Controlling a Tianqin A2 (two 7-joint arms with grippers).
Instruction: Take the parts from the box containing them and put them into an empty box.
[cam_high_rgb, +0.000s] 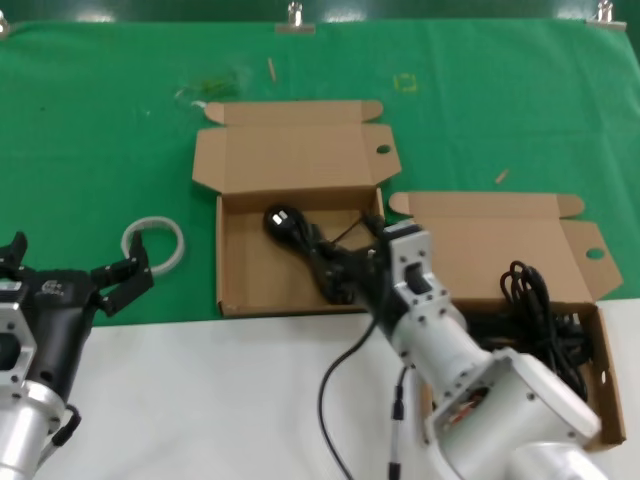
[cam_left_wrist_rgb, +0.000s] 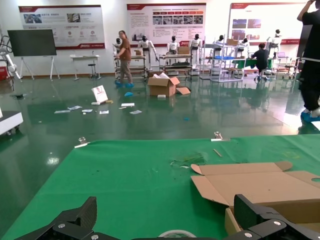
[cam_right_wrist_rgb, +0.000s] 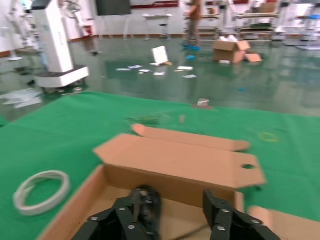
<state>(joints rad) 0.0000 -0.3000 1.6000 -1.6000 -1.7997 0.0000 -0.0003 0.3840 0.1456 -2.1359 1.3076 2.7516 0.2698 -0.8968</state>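
Right tool (cam_high_rgb: 352, 268) is reaching over the right wall of the left cardboard box (cam_high_rgb: 235, 255), its fingers spread around a black power cord (cam_high_rgb: 300, 240) lying inside; the box's left half is offering open floor. The remaining cords (cam_high_rgb: 540, 310) are lying bundled in the box (cam_high_rgb: 612, 380) alongside. Left tool (cam_high_rgb: 75, 275), fingers spread, is hovering at the tabletop (cam_high_rgb: 100, 130) edge beside the white tape ring (cam_high_rgb: 153, 243).

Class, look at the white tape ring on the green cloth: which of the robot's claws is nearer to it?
Left. The left claw hovers just beside the tape ring, open. The right claw is farther off, over the left cardboard box, by a power cord.
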